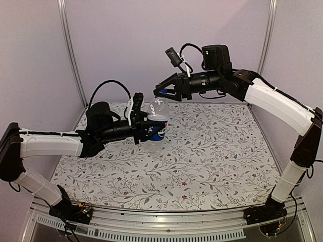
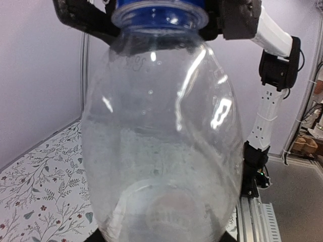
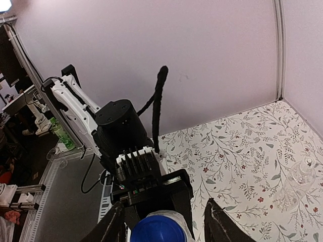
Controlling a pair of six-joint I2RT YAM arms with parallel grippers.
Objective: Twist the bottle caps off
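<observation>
My left gripper is shut on the Pepsi bottle, holding it by its labelled body well above the table, neck leaning towards the right arm. In the left wrist view the clear bottle fills the frame, and its blue cap sits at the top. My right gripper has come over the bottle's top. In the right wrist view its fingers stand on either side of the blue cap, open, with a gap showing on the right. A plain clear bottle stands on the table farther off; its cap is too blurred to make out.
The floral tablecloth covers the table, with purple walls at the back and sides. A metal rail runs along the near edge between the arm bases. The left arm's black wrist lies right behind the cap.
</observation>
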